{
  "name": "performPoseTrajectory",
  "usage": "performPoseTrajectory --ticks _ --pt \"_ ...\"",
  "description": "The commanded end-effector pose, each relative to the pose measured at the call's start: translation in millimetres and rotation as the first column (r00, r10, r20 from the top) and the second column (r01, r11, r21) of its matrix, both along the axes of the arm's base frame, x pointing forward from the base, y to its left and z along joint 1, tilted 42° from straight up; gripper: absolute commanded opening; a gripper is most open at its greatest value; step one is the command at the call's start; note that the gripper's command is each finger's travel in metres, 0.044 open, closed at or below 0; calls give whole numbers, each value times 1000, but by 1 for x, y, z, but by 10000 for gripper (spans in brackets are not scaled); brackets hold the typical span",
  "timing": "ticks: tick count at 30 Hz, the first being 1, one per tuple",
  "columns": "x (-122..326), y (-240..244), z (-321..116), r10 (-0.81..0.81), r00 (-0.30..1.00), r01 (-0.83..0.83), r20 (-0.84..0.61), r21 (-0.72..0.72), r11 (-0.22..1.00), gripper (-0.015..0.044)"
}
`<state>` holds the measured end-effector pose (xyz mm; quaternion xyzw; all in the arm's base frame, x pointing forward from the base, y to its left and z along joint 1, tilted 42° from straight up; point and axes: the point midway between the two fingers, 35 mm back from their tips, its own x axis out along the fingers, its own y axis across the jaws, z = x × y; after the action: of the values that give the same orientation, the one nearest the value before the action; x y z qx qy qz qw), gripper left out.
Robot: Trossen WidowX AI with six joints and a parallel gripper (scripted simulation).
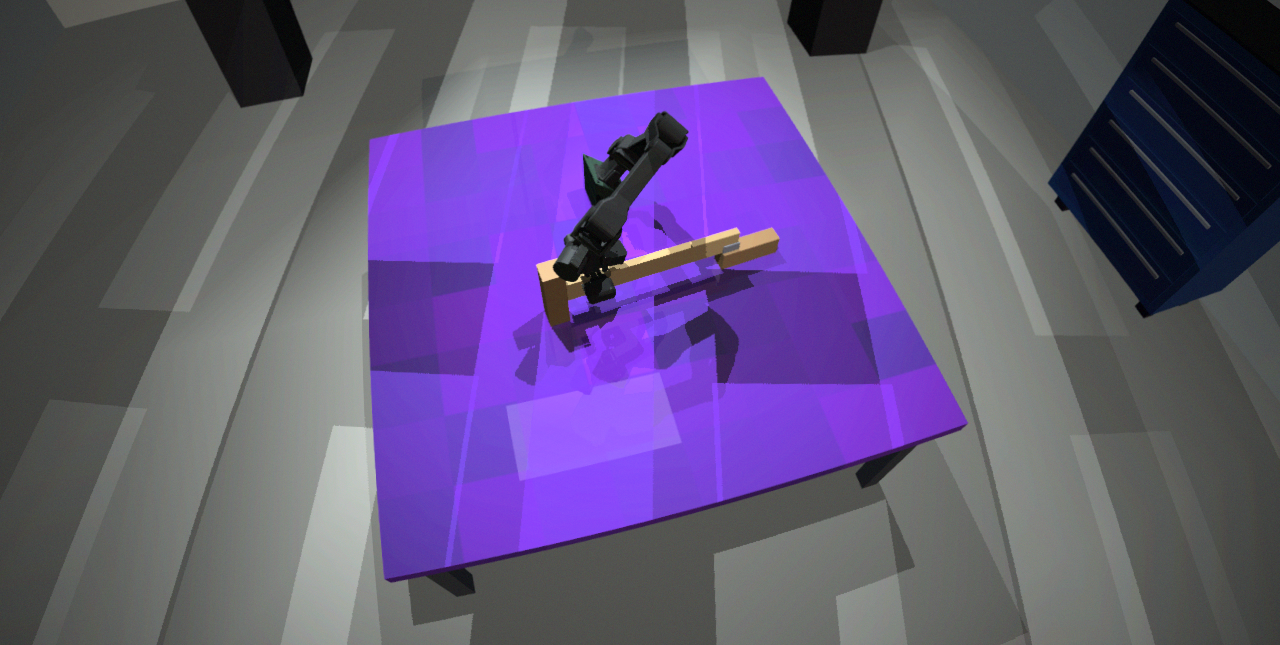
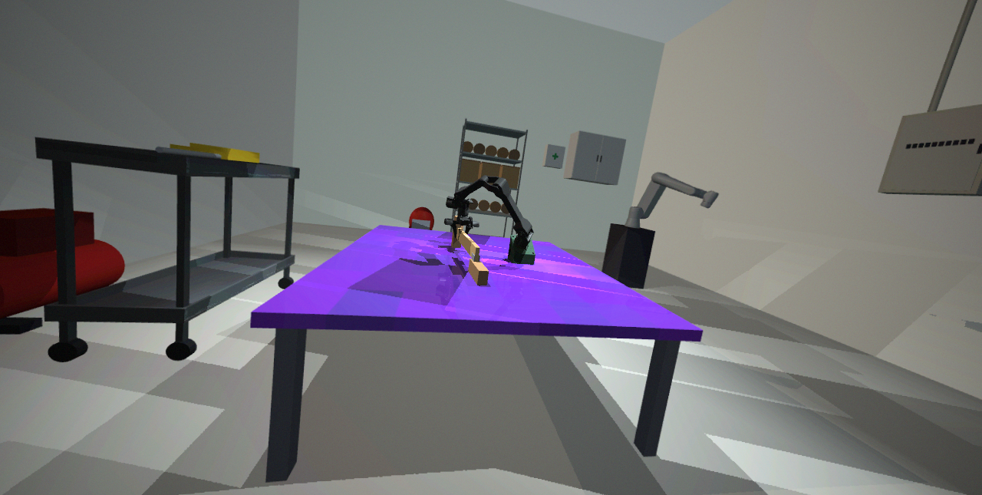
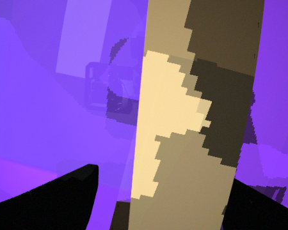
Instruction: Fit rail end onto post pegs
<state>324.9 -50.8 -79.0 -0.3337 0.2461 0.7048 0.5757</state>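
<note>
The rail runs from the short post to the low footboard block. Its far end lies at the grey bracket. Its near end is off the table and meets the post, with only a thin seam and no visible gap in the wrist view. It looks about level. The pegs and holes are hidden. My gripper is open around the rail near the post. The left finger stands clear of the rail; the right finger is close beside it, contact unclear.
The purple table carries the parts and the arm's green base. The arm reaches over from the base side to the rail. A wheeled cart and a blue drawer cabinet stand off the table.
</note>
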Motion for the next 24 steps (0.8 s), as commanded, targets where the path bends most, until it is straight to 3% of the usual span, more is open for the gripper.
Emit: performPoseTrajectory --ticks 1,5,10,15,24 --pt "0 0 0 0 1000 0 2 0 1000 341" --pt "0 0 0 0 1000 0 2 0 1000 440" --pt "0 0 3 -1 1000 1 2 0 1000 440" --pt "-3 3 42 -4 1000 4 9 -2 1000 440" --pt "-3 3 42 -4 1000 4 9 -2 1000 440"
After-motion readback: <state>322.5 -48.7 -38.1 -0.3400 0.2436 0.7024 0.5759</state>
